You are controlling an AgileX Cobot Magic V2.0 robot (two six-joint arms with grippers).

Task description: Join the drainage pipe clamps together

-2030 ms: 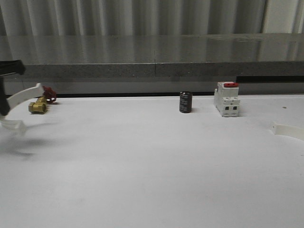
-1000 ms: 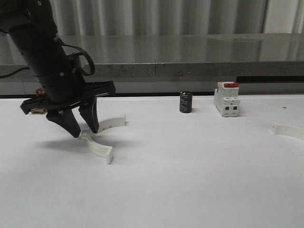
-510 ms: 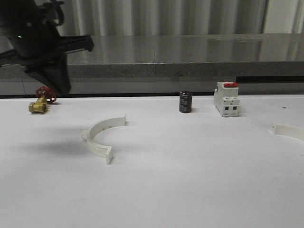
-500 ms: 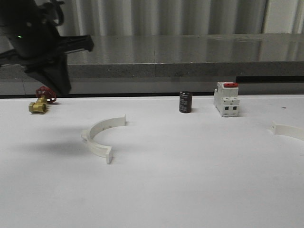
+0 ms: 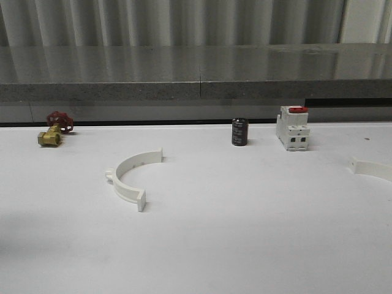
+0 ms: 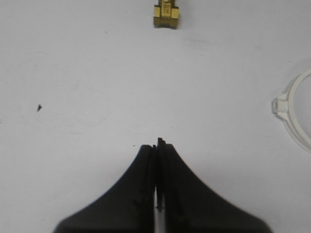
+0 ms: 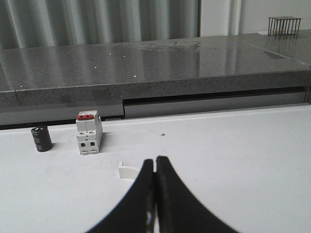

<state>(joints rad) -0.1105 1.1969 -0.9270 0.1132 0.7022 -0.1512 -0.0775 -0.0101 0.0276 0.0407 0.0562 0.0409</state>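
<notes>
One white half-ring clamp [image 5: 131, 176] lies flat on the white table left of centre, its open side facing right. Part of it shows in the left wrist view [image 6: 297, 114], off to one side of my left gripper [image 6: 157, 143], which is shut with nothing in it and hangs above bare table. The other clamp [image 5: 371, 168] lies at the table's right edge, cut off by the frame. Its end tab [image 7: 128, 171] pokes out just beside my right gripper [image 7: 155, 160], which is shut and empty; the rest of that clamp is hidden behind the fingers.
A brass valve with a red handle [image 5: 52, 130] sits at the back left, also in the left wrist view [image 6: 166, 13]. A black cylinder [image 5: 239, 131] and a white switch with a red top [image 5: 292, 127] stand at the back. A grey ledge [image 5: 196, 86] borders the table.
The left arm set the clamp down left of centre, lifted up and away to the left, and has left the front view. The clamp stays where it was released.
</notes>
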